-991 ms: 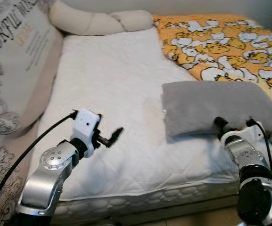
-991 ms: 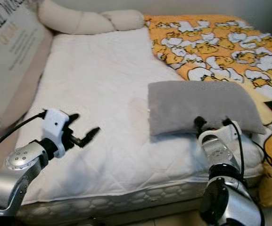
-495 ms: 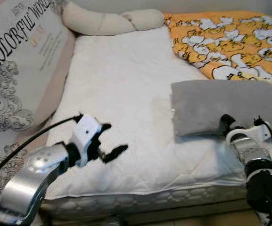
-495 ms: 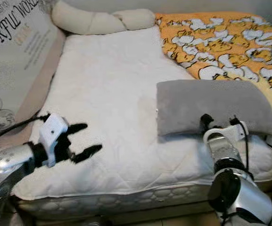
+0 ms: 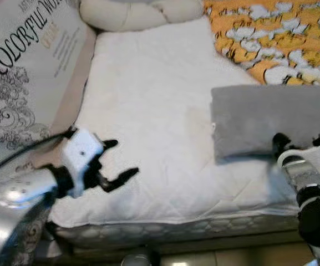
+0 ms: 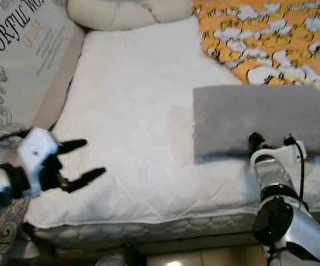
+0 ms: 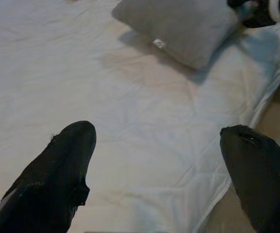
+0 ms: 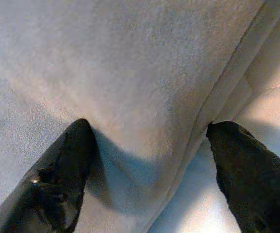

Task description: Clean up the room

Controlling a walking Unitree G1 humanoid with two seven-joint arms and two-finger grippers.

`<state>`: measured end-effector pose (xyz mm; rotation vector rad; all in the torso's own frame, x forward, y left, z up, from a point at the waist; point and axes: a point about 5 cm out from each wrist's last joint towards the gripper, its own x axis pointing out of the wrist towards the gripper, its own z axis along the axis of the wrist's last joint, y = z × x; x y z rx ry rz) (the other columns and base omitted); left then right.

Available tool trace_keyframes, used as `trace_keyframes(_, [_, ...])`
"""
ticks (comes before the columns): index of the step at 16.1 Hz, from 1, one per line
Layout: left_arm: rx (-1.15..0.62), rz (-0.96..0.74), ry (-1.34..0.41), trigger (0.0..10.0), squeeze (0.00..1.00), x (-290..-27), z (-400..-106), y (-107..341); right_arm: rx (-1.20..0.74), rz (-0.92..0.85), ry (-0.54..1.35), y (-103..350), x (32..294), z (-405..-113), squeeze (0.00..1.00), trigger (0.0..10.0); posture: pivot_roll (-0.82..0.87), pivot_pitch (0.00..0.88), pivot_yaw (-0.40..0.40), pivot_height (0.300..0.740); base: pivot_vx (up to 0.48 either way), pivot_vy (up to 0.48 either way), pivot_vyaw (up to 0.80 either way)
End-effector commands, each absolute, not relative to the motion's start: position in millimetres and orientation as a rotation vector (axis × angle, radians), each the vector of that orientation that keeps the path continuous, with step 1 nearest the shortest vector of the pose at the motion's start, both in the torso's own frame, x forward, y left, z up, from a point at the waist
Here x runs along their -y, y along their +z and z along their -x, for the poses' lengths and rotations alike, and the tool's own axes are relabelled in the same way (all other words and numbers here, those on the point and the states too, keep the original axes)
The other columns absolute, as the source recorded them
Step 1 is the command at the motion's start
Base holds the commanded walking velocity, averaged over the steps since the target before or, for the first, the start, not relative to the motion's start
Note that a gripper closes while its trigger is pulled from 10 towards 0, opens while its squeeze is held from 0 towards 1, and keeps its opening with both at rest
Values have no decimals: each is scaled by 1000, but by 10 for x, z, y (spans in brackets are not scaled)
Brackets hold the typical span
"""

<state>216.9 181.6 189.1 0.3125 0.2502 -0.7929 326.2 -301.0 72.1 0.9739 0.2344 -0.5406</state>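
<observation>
Since a second ago the whole scene has slid as the camera moved, and the left hand [image 5: 115,166] has drawn back toward the near left corner of the bed [image 5: 148,111], off the middle of the white mattress; its two black fingers [image 7: 64,170] stand wide apart with nothing between them.

A grey pillow [image 5: 276,119] lies flat on the right half of the mattress, its near edge a strip of white mattress back from the bed's front edge and its far edge meeting the orange patterned blanket [image 5: 276,39]. The right hand [image 8: 149,160] sits at that near edge — one finger [image 8: 62,179] against the grey fabric, the other [image 8: 249,174] on the far side of the pillow's seam over the white sheet, fingers spread and not clamped.

The pillow is well apart from the left hand — across the mattress. A long cream bolster [image 5: 140,12] lies along the head of the bed, and a large printed cushion [image 5: 26,77] leans at the left side.
</observation>
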Motion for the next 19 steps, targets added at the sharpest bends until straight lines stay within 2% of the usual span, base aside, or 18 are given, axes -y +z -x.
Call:
trace_keyframes(1, [-246, -337, -756, 10000, 0, -1892, -2124, 1978, -245, -966, -556, 687, 3027, -3231, 0, 2824, 329, 143, 160, 740, 0, 0, 0])
trace_keyframes(2, [-242, -341, -749, 10000, 0, -1906, -2113, 2000, -239, -964, -556, 691, 3036, -3229, 0, 2824, 330, 143, 160, 740, 0, 0, 0])
trace_keyframes(3, [-229, -352, -732, 10000, 0, -1932, -2115, 2043, -220, -973, -554, 711, 3051, -3235, 0, 0, 333, 142, 161, 740, 0, 0, 0])
trace_keyframes(19, [-258, -354, -693, 10000, 0, -1971, -2160, 2004, -156, -1052, -552, 752, 3059, -3257, 0, 0, 331, 92, 146, 740, 0, 0, 0])
